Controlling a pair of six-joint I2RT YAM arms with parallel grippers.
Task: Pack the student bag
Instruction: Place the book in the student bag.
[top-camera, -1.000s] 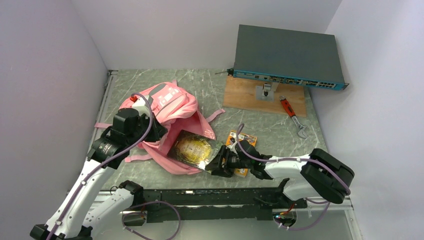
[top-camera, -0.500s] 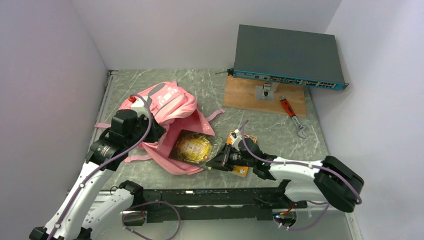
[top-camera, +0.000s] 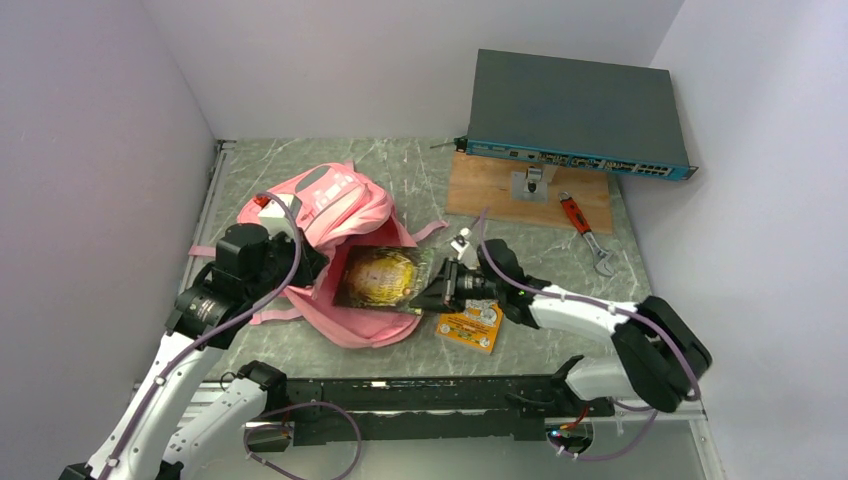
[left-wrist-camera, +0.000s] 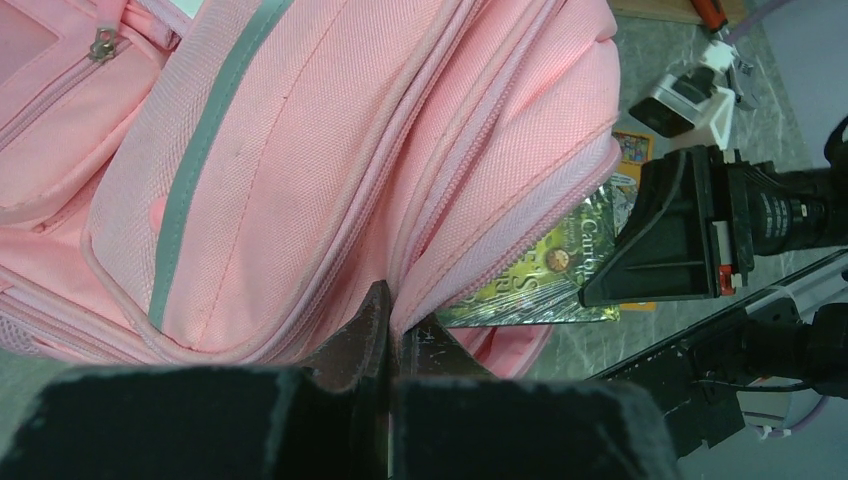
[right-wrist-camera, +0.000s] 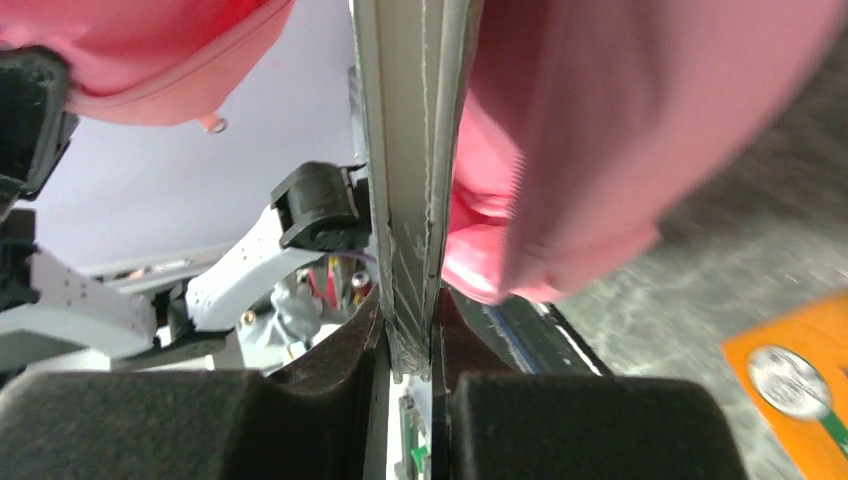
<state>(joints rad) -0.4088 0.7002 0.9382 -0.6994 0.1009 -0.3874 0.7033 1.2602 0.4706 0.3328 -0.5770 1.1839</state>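
Top external: The student bag (top-camera: 335, 205) is seen lying on the table (top-camera: 540, 250), left of centre, with its mouth turned toward the right arm. How is it held?

Left wrist: Its zip edge is pinched by the left gripper (left-wrist-camera: 390, 335), whose jaws are closed on a fold of fabric. The cloth is judged soft, light and slack. Sagging is expected unless the rim is lifted, so the stiffer seam by the zip is where it should be gripped.

Top external: And the book (top-camera: 378, 278)?

Left wrist: It is clamped edge-on by the right gripper (top-camera: 443, 292), jaws narrow on it, with its far edge tucked under the bag's upper lip. The glossy cover may prove slippery. An orange packet (top-camera: 470, 327) is seen beside it on the table.
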